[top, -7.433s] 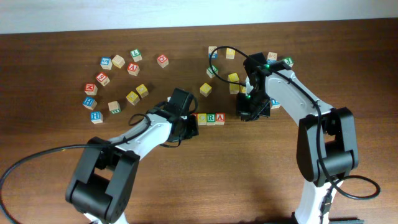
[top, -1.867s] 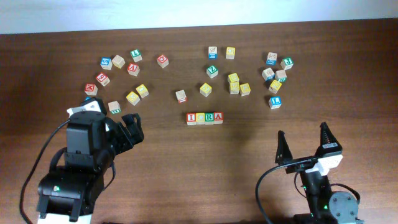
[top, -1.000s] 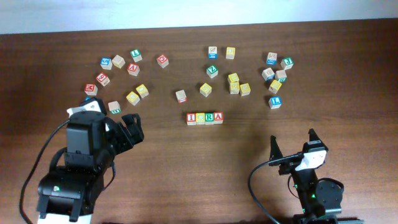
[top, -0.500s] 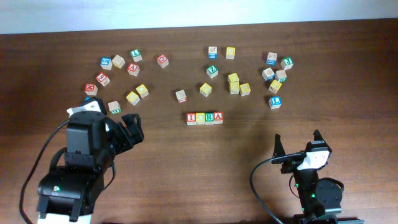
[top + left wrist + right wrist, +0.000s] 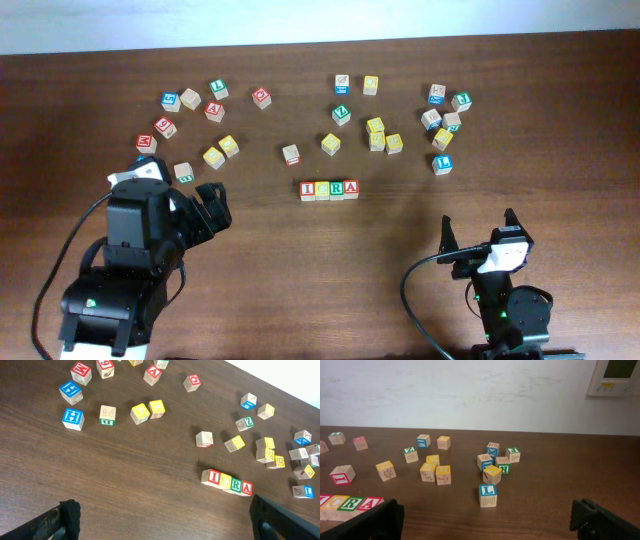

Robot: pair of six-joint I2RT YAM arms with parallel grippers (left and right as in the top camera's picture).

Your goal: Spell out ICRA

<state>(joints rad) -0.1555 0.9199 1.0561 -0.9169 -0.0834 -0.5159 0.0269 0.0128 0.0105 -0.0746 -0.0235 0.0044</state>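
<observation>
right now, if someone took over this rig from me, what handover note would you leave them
Left gripper: open, empty, at the near-left of the table, touching nothing.
Right gripper: open, empty, near-right, touching nothing.
ICRA row: I, C, R, A sit side by side in one line mid-table, reading in order from overhead.
Done: the word looks spelled.
Left: probably nothing; spare cubes lie scattered beyond the row, none touching it.

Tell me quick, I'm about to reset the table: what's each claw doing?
Left claw: open, holding nothing.
Right claw: open, holding nothing.
</observation>
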